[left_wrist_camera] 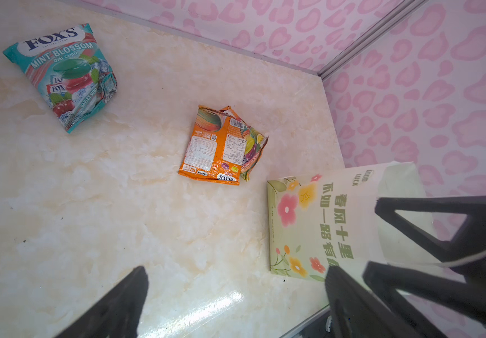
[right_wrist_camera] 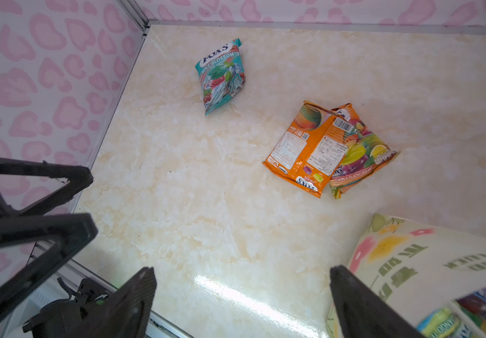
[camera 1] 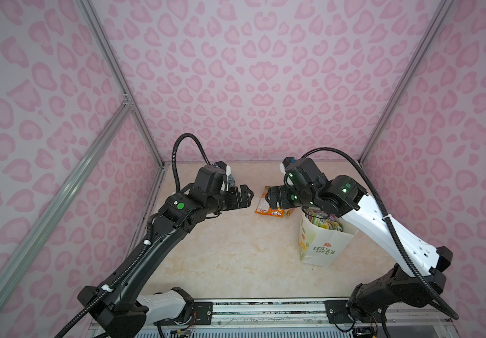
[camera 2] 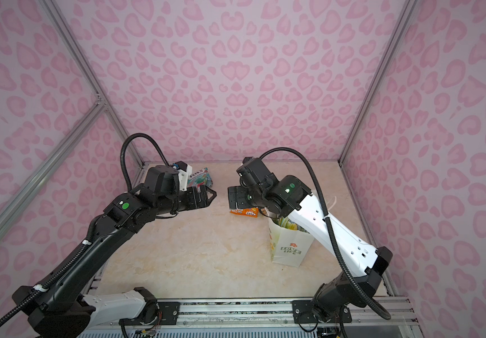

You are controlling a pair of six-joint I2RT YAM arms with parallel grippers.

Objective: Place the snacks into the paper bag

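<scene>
Left arm [camera 1: 136, 263], lower left of both top views: black main link, white base link [camera 1: 159, 304], round green sticker [camera 1: 180, 205] on the joint housing. Right arm [camera 1: 396, 237], lower right: white link between black joints, green indicator lights [camera 1: 344, 190]. Black corrugated conduit [camera 1: 189, 137] follows each arm, secured with white ties [camera 1: 147, 242]. Fingers [left_wrist_camera: 350, 304]: black.

Bright, even light; glare streak on glossy tabletop [right_wrist_camera: 230, 292]; wide-angle distortion at edges.
</scene>
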